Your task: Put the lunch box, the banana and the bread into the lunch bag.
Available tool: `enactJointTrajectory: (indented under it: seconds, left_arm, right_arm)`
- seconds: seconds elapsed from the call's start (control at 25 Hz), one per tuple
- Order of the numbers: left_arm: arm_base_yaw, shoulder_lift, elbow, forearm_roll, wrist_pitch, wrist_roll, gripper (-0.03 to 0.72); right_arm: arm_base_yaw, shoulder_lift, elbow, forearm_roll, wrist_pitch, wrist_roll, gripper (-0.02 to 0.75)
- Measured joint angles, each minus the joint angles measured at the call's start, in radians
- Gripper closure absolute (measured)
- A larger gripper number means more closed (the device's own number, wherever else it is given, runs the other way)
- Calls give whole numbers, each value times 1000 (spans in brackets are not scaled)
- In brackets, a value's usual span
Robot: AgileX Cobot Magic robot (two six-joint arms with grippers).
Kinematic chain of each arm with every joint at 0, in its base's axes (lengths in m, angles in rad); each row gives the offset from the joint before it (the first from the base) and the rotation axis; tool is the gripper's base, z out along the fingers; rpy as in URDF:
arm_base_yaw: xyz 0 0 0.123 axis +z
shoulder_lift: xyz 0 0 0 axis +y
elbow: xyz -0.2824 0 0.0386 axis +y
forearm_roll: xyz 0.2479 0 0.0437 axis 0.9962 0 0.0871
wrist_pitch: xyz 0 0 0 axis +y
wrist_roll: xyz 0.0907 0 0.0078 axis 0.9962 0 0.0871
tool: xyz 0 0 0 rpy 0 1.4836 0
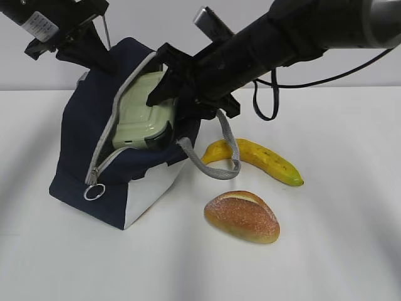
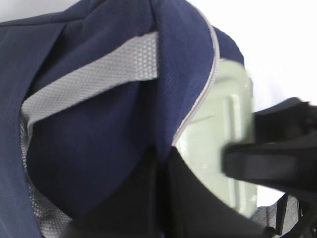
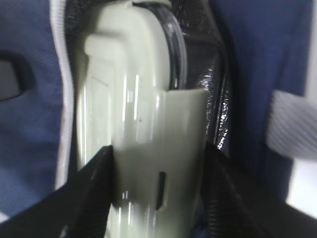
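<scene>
The navy lunch bag (image 1: 81, 138) stands at the left with its zipper open. My left gripper (image 1: 105, 55) is shut on the bag's upper flap (image 2: 99, 139) and holds it up; its jaws (image 2: 163, 168) pinch the fabric. My right gripper (image 1: 164, 94) grips the lunch box (image 1: 141, 116), which sits partly inside the bag's opening with its green lid facing out. In the right wrist view my fingers (image 3: 94, 178) flank the lunch box (image 3: 133, 99). The banana (image 1: 266, 160) and the bread (image 1: 241, 216) lie on the table to the right of the bag.
A grey webbing handle (image 1: 222, 157) hangs from the bag toward the banana. The zipper ring pull (image 1: 94, 192) hangs at the bag's lower left. The white table (image 1: 338, 251) stretches to the right and front. A black cable (image 1: 266, 100) loops under my right arm.
</scene>
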State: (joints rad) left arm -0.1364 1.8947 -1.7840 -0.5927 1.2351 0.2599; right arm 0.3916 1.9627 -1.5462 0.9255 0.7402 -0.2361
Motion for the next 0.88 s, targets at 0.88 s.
enactJointTrajectory:
  seconds: [0.88]
  left_arm:
    - [0, 0, 0, 7, -1, 0, 690]
  right_arm:
    - [79, 259, -225, -115, -31, 169, 356]
